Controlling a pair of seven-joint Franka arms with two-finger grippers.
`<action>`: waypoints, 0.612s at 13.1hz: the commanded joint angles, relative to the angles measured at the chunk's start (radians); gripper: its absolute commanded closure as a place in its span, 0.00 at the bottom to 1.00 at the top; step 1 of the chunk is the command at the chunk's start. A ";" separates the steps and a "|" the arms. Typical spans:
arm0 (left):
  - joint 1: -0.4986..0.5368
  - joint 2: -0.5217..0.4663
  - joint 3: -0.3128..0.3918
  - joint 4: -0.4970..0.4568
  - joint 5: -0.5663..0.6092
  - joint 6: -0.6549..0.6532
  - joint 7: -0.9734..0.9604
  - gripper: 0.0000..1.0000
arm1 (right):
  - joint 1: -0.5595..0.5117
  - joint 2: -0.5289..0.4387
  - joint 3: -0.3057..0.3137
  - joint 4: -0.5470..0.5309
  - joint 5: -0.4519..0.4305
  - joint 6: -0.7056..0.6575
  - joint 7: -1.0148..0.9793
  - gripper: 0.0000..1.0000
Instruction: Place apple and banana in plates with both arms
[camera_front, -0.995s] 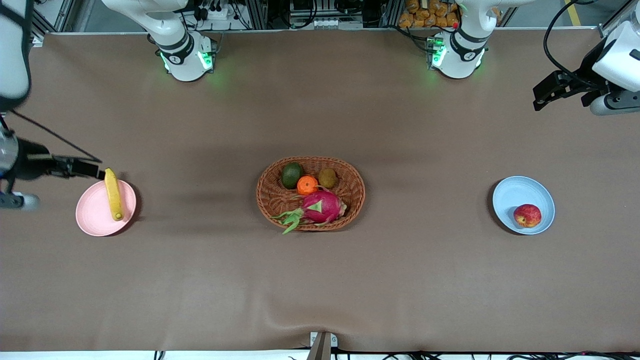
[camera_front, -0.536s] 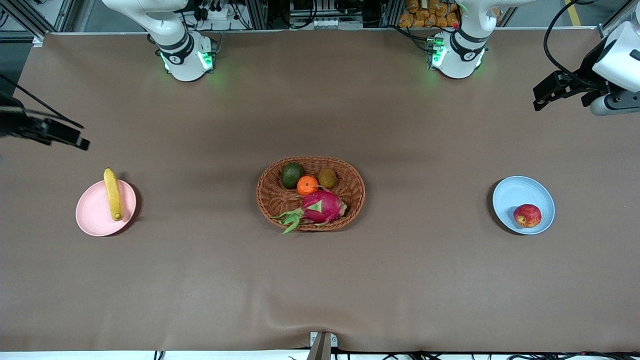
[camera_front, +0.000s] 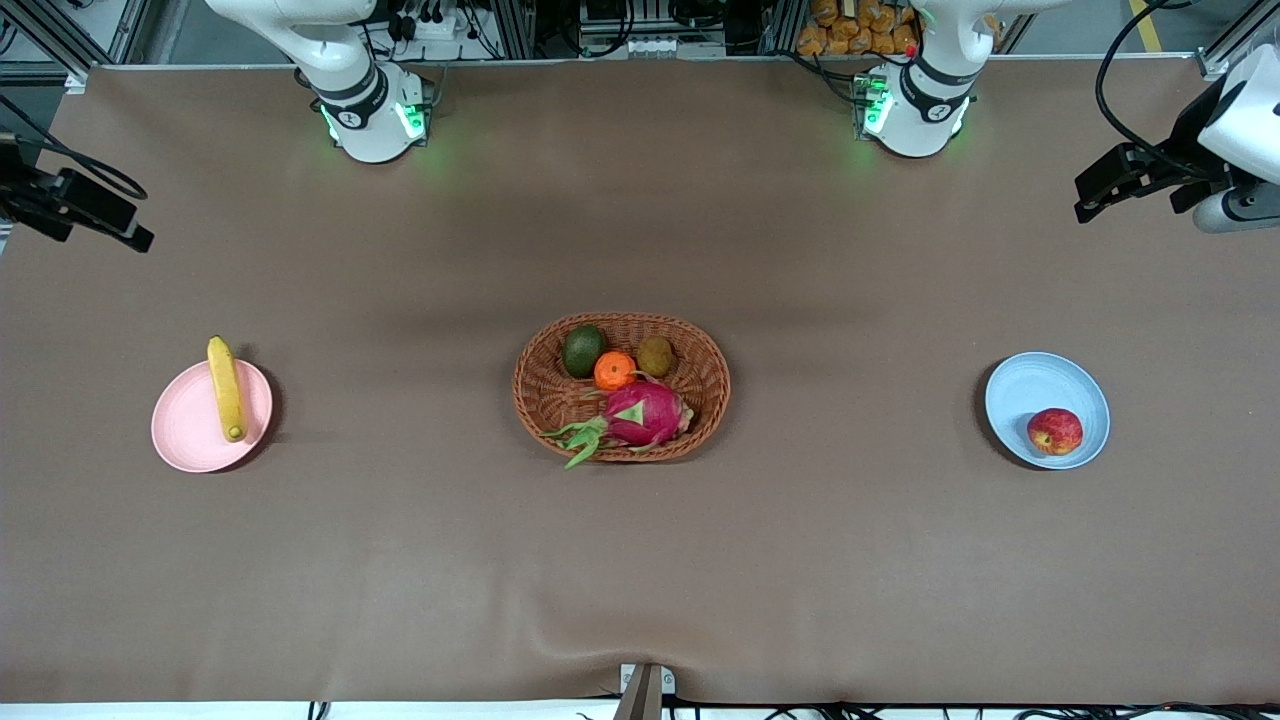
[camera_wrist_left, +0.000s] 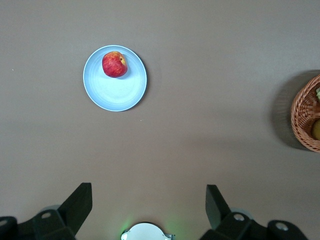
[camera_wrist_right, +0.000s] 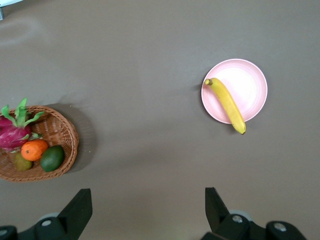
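Note:
The yellow banana (camera_front: 226, 388) lies across the pale pink plate (camera_front: 185, 432) at the right arm's end of the table; one tip sticks out over the rim. Both show in the right wrist view, the banana (camera_wrist_right: 226, 102) on the pink plate (camera_wrist_right: 250, 82). The red apple (camera_front: 1054, 431) sits in the pale blue plate (camera_front: 1030, 390) at the left arm's end; the left wrist view shows the apple (camera_wrist_left: 114, 64) on the blue plate (camera_wrist_left: 117, 92). My right gripper (camera_front: 95, 215) is open and empty, high over bare table. My left gripper (camera_front: 1115, 185) is open and empty, high over bare table.
An oval wicker basket (camera_front: 700, 385) stands mid-table with a green avocado (camera_front: 582, 350), an orange tangerine (camera_front: 614, 370), a kiwi (camera_front: 655, 355) and a pink dragon fruit (camera_front: 640, 414). Both arm bases (camera_front: 372, 110) stand along the table edge farthest from the front camera.
My right gripper drew up and away toward its base. My left gripper barely shifted.

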 joint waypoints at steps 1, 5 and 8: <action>0.008 -0.004 0.000 0.003 -0.014 -0.004 0.013 0.00 | -0.012 -0.012 0.019 -0.015 -0.018 0.031 0.020 0.00; 0.008 -0.004 0.002 0.006 -0.011 -0.004 0.029 0.00 | 0.004 -0.010 0.071 -0.018 -0.130 0.034 -0.011 0.00; 0.010 0.001 0.003 0.008 -0.010 -0.004 0.037 0.00 | 0.001 -0.009 0.077 -0.020 -0.134 0.033 -0.054 0.00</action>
